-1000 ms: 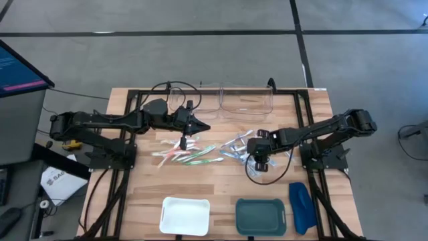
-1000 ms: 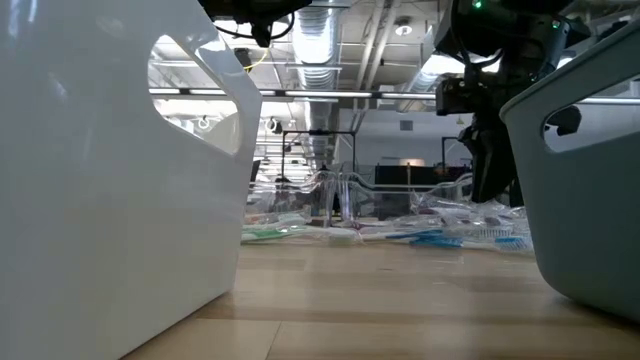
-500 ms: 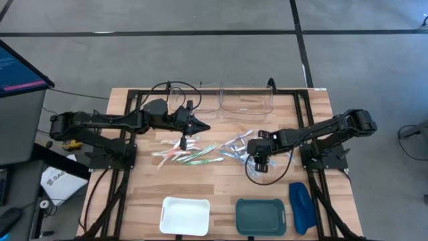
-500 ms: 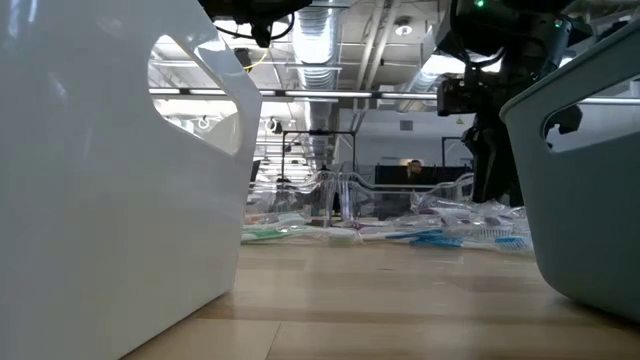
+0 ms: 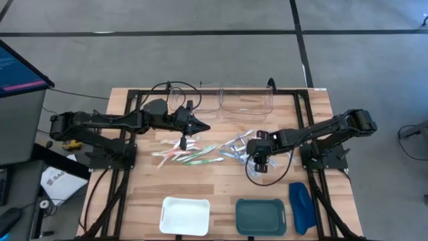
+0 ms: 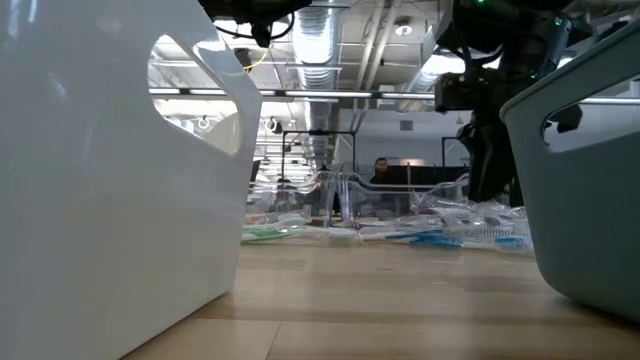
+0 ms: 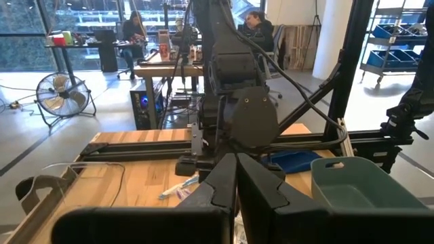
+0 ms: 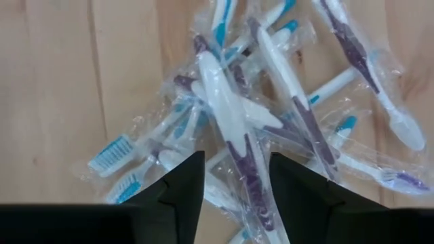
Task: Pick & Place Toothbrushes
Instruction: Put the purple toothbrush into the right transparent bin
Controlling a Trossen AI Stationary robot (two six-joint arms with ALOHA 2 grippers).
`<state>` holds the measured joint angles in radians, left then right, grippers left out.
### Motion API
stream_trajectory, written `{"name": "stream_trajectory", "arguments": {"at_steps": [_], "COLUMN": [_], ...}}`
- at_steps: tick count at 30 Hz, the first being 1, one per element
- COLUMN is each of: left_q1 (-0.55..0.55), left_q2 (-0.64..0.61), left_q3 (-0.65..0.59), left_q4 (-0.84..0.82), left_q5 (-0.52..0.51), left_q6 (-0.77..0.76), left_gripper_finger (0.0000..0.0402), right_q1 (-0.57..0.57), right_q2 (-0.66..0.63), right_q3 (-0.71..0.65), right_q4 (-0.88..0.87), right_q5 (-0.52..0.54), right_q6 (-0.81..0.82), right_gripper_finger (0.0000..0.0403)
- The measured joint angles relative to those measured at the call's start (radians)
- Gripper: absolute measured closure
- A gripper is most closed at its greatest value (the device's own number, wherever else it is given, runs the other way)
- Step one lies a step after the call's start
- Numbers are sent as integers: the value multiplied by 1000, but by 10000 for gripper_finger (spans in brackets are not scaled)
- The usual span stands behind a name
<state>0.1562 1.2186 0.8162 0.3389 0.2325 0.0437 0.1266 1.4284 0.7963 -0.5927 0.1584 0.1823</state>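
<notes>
Item: wrapped toothbrushes [image 8: 244,129], blue and purple, heaped right of centre on the surface [image 5: 221,181]; pink and green ones [image 5: 184,154] lay left of centre.
Right gripper [image 5: 259,159]: poised over the wrapped heap, jaws apart, straddling one white-and-purple brush [image 8: 234,135], nothing held.
Left gripper [image 5: 200,126]: fingers together, raised at upper centre-left, waiting.
Handling note: descend squarely on that single handle, close at mid-length, avoid snagging neighbouring wrappers.
Trays: white [image 5: 185,215], teal [image 5: 261,217], lower edge.
</notes>
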Motion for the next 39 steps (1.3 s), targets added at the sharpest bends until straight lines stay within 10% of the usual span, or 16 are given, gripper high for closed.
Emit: {"name": "stream_trajectory", "arguments": {"at_steps": [39], "left_q1": [0], "left_q2": [0], "left_q3": [0], "left_q4": [-1], "left_q5": [0], "left_q6": [0], "left_gripper_finger": [394], "right_q1": [-26], "right_q2": [0], "right_q3": [-72], "right_q4": [56], "right_q5": [0], "right_q6": [-1], "right_gripper_finger": [307]}}
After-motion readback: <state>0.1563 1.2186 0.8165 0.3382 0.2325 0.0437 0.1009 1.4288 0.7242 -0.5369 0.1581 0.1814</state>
